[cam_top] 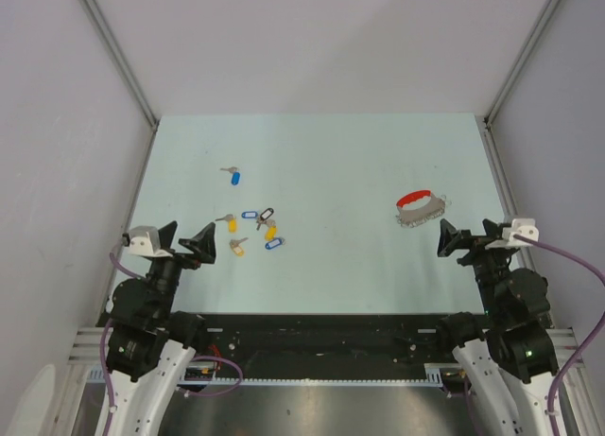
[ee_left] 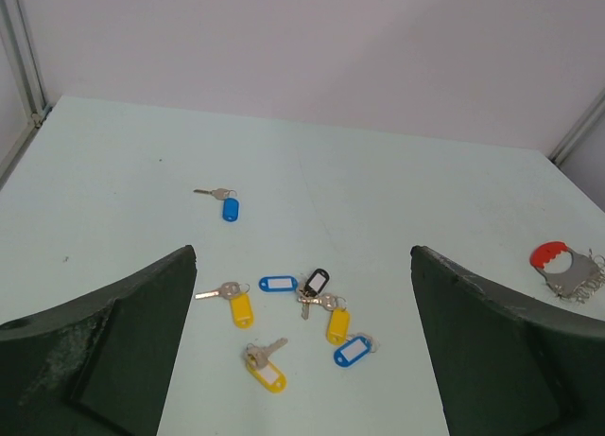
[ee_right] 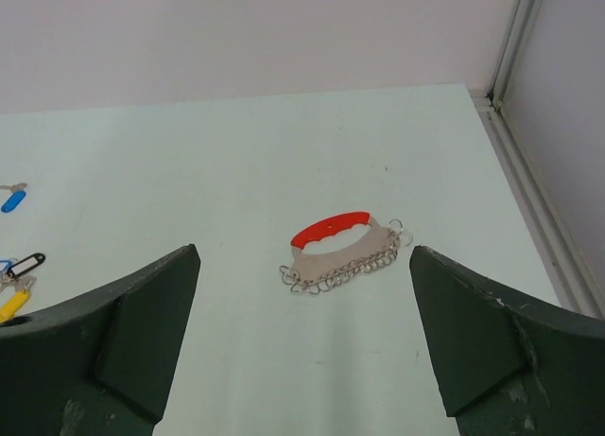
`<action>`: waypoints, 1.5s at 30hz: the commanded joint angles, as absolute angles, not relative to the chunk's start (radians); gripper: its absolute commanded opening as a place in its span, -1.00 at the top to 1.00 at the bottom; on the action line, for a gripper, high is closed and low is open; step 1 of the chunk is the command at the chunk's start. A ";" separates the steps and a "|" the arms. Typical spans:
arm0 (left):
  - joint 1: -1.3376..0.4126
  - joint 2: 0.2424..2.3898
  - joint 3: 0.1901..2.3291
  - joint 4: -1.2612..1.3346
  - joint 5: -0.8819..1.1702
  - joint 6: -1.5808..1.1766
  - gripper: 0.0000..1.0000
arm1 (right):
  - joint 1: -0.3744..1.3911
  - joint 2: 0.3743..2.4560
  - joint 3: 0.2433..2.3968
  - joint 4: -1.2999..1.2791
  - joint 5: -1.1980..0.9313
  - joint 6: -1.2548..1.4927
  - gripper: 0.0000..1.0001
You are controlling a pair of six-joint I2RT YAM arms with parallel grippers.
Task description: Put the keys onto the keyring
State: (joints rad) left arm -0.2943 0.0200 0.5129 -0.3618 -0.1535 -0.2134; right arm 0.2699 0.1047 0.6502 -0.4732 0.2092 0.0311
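Red keyring [cam_top: 419, 207] well apart from keys [cam_top: 270, 232]

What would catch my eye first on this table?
Probably the scatter of small silver keys with blue, yellow and black plastic tags on the left of the pale table, one blue-tagged key lying apart farther back. Then the red-handled keyring with grey metal chain loops, alone on the right. The black left claw and right claw sit open and empty at the near edge.
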 commanded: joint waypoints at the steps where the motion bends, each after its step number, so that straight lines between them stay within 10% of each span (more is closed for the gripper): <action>1: -0.288 0.041 0.549 -0.368 -0.144 -0.233 -0.99 | 0.268 0.244 0.730 -0.449 0.255 0.110 -0.99; 24: -0.301 0.008 0.542 -0.365 -0.133 -0.242 -1.00 | 0.239 1.205 0.883 -0.421 0.164 0.353 -1.00; 45: -0.322 0.043 0.545 -0.364 -0.089 -0.232 -1.00 | 0.250 1.655 1.003 -0.276 0.218 0.321 0.21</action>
